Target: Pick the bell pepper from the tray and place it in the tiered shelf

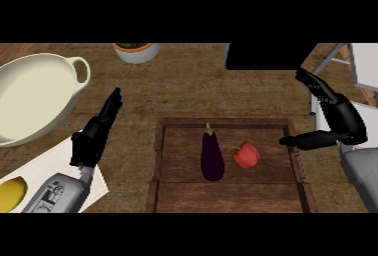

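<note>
Head view: the pepper [246,154] lies right of centre in the tray [159,165], just beside the eggplant [212,155], stem toward it. The right hand [343,120] is nearer, at the tray's right edge, with the pepper to its left. Its fingers are bunched together, thumb pointing at the pepper. The left hand [92,140] rests open beyond the left edge.

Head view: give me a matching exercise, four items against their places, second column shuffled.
Items:
1. bell pepper
2. eggplant
3. white dish
4. plant pot

Places:
A. at the view's top edge, beyond the tray
B. on the tray, the right one of two vegetables
C. on the tray, lying lengthwise near its middle
D. far left, off the tray

Pairs: 1-B, 2-C, 3-D, 4-A
</note>
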